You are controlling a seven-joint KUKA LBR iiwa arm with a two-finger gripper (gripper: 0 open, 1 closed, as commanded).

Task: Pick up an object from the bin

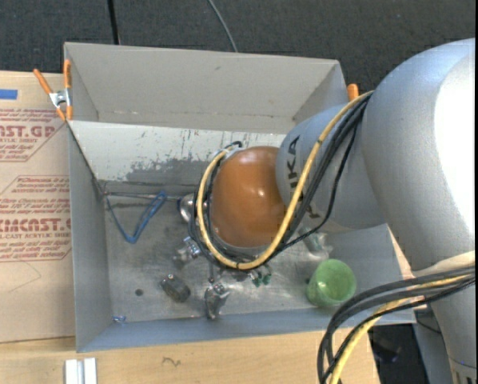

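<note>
My gripper [203,272] is low over the front middle of the bin floor, under the arm's orange cover. Two metal fingertips show below the cover, one [189,250] to the left and one [216,296] nearer the front wall. They stand apart, so the gripper is open with nothing between them. A small dark grey lump [175,288] lies just left of the front fingertip, apart from it. A small silvery piece [186,206] sits at the cover's left edge.
A bent blue wire piece [143,216] lies at the left of the floor beside a thin grey rod. A green cup [331,283] stands in the front right corner. A tiny green bit [263,278] lies under the cover's lower edge.
</note>
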